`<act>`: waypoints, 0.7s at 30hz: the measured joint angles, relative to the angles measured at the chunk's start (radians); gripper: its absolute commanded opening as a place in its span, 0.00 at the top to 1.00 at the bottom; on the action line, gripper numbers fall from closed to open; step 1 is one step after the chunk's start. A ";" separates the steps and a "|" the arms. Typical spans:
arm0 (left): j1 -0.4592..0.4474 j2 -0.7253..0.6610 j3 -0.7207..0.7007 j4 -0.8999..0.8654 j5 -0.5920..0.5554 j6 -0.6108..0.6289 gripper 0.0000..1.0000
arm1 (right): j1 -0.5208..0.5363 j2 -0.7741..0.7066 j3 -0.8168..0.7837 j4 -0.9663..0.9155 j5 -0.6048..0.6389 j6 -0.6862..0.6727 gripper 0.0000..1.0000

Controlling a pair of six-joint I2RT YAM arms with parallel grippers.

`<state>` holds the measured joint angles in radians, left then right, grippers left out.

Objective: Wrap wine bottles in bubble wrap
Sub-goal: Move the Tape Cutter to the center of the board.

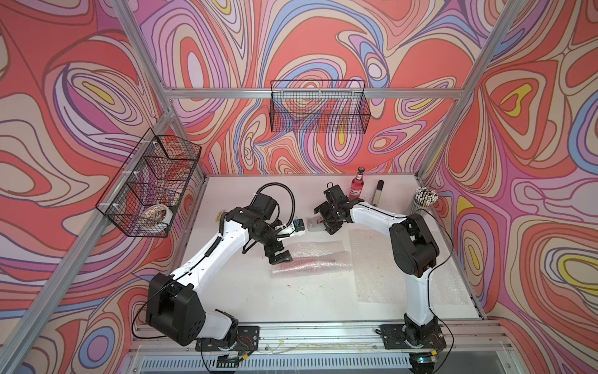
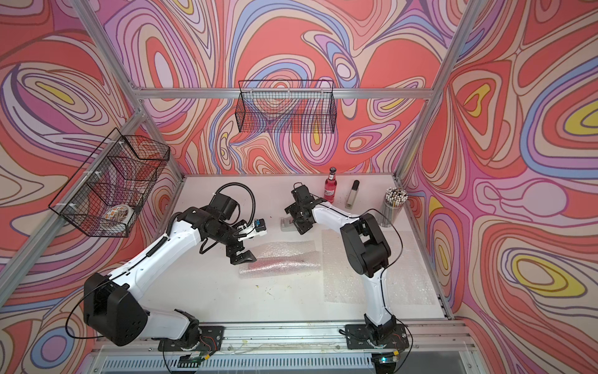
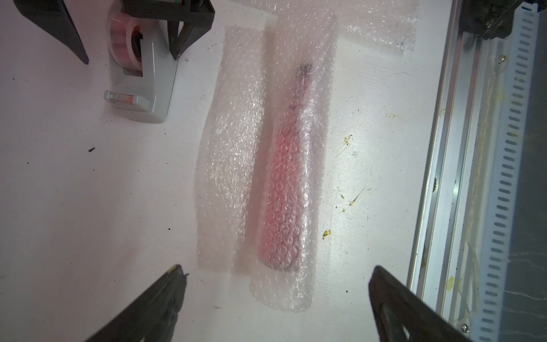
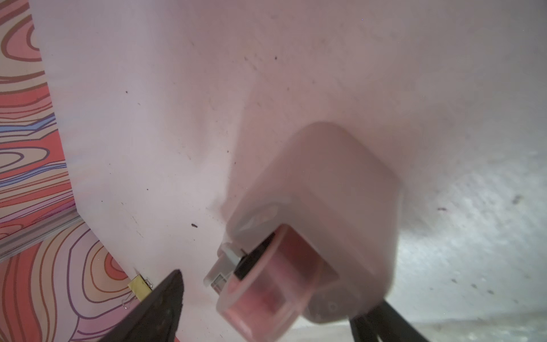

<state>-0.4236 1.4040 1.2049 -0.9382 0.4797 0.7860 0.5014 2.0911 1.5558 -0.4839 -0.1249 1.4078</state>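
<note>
1. Our left gripper hangs wide open and empty, just over the base end of the lying wine bottle; this arm is the nearer.
2. The bottle lies crosswise, cap toward the right arm; bubble wrap blurs it pink, its loose edge flat beyond.
3. Farther, our right gripper straddles the tape dispenser, jaws apart; the second bottle stands upright at the back.

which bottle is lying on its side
The bottle rolled in bubble wrap mid-table; the other bottle stands upright and bare at the back.

White arms, black joints, seemingly ribbed cable.
</note>
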 measured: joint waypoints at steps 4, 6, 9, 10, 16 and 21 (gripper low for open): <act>0.000 -0.007 -0.013 0.000 0.003 -0.006 0.03 | -0.011 0.039 0.043 -0.037 0.015 -0.013 0.33; 0.000 -0.008 -0.021 0.000 0.003 -0.011 0.03 | -0.015 0.060 0.075 -0.070 0.016 -0.034 0.38; 0.000 -0.011 -0.031 0.000 0.002 -0.013 0.02 | -0.019 0.096 0.151 -0.122 0.032 -0.082 0.46; 0.000 -0.012 -0.034 0.001 0.002 -0.013 0.02 | -0.021 0.105 0.168 -0.131 0.035 -0.101 0.48; 0.000 -0.019 -0.040 0.000 0.003 -0.013 0.02 | -0.026 0.179 0.323 -0.254 0.058 -0.269 0.50; 0.000 -0.018 -0.040 -0.001 0.006 -0.016 0.02 | -0.033 0.214 0.386 -0.294 0.043 -0.429 0.51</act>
<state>-0.4236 1.3861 1.1648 -0.9390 0.4862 0.7696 0.4686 2.3047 1.9419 -0.7784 -0.0822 0.9787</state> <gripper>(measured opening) 0.977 0.495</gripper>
